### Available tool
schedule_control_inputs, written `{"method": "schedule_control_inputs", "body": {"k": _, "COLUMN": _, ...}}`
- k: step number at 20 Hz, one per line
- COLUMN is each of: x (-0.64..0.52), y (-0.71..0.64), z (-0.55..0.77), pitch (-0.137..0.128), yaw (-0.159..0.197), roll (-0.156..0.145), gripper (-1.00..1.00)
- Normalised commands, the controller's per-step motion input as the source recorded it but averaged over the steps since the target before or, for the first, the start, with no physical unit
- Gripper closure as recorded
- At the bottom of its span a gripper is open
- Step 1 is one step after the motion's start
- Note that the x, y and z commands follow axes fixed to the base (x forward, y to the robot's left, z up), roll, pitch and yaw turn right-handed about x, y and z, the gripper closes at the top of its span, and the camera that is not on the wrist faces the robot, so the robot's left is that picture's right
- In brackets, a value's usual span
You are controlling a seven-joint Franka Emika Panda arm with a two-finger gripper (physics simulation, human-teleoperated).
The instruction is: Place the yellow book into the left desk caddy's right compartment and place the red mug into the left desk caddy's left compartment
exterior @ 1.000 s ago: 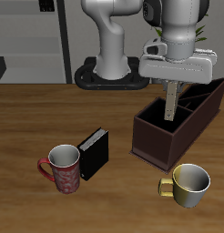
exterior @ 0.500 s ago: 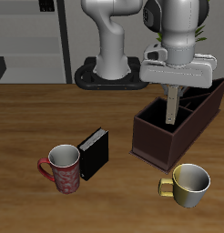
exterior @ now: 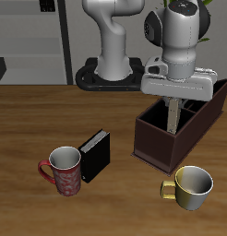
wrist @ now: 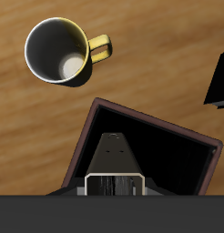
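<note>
Jaws (exterior: pixel 171 118) of the arm hang above the left desk caddy (exterior: pixel 154 147), over its right compartment (wrist: pixel 150 146), pinched on the yellow book (exterior: pixel 171 114), which stands upright as a thin grey-tan slab between the fingers. Seen from the wrist, the book's narrow top edge (wrist: pixel 115 157) sits within the dark, squarish section and looks clear of its walls. For this step, the sound course seems to be lowering straight down until the book is well below the rim, then letting go without dragging it sideways against a divider. On the wooden surface (exterior: pixel 32 120), well apart from the caddy, the red mug (exterior: pixel 65 170) stands upright, touching or just beside a black upright book (exterior: pixel 95 153). Near the caddy's low end stands a pale yellow-cream mug (exterior: pixel 193 186). No brand, label or writing can be read anywhere.
</note>
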Motion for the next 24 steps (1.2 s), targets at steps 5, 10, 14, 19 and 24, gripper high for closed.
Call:
{"method": "schedule_control_inputs", "body": {"k": 5, "x": 0.05, "y": 0.02, "z": -0.2, "pitch": 0.025, "yaw": 0.002, "roll": -0.001, "gripper": 1.0}}
{"method": "schedule_control_inputs", "body": {"k": 10, "x": 0.03, "y": 0.02, "z": -0.14, "pitch": 0.014, "yaw": 0.01, "roll": -0.006, "gripper": 1.0}}
{"method": "schedule_control_inputs", "body": {"k": 14, "x": 0.04, "y": -0.08, "z": -0.13, "pitch": 0.014, "yaw": 0.005, "roll": -0.019, "gripper": 1.0}}
{"method": "schedule_control_inputs", "body": {"k": 19, "x": 0.01, "y": -0.07, "z": -0.07, "pitch": 0.017, "yaw": -0.007, "roll": -0.002, "gripper": 1.0}}
{"method": "schedule_control_inputs", "body": {"k": 24, "x": 0.04, "y": -0.01, "z": -0.13, "pitch": 0.05, "yaw": -0.019, "roll": 0.031, "gripper": -1.0}}
